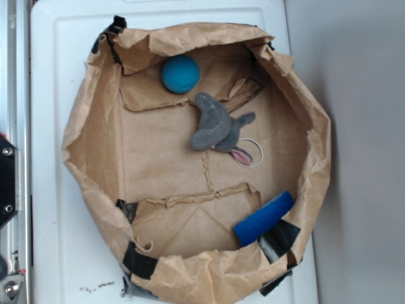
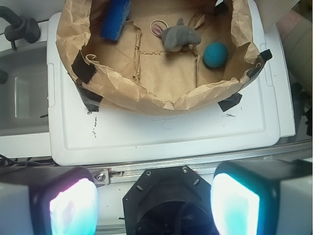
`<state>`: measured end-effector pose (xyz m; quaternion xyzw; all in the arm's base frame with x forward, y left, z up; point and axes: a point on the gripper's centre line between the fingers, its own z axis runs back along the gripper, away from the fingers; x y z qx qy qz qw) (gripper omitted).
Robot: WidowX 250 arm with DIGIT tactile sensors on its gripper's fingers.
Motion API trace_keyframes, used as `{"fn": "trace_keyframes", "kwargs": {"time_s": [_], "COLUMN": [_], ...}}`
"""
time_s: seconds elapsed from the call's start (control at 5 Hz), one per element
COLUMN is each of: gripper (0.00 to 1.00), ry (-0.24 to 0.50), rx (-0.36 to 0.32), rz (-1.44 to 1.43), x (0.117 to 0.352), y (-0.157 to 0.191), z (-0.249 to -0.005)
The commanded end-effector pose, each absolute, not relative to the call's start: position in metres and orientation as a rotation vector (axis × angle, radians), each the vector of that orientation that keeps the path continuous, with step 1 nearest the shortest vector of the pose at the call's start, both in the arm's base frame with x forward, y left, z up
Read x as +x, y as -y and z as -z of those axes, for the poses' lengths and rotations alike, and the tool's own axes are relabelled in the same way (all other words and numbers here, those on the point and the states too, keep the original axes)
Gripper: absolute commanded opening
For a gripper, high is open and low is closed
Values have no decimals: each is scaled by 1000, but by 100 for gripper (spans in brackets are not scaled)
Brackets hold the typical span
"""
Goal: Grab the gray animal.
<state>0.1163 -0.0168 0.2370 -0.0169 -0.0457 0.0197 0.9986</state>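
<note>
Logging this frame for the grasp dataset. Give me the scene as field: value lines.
container: brown paper bag, rolled open, taped to a white lid
target: gray animal, lying mid-bag, untouched
loop: white loop beside its pink ear
other items: teal ball near one wall; blue block leaning at the opposite wall
gripper: gripper open, outside the bag, holding nothing
task state: grasp not yet started

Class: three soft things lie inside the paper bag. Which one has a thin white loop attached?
The gray animal, mid-bag. The teal ball and blue block have no loop.
</note>
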Motion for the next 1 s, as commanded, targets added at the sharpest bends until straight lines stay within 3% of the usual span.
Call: {"fn": "trace_keyframes", "kwargs": {"time_s": [0.0, 0.4, 0.8], "gripper": [100, 100, 100], "ry": [91, 91, 96], "rx": [-34, -34, -51], "rz": [-39, -39, -21], "x": [116, 116, 207], "y": [17, 17, -5], "z": [-237, -237, -219]}}
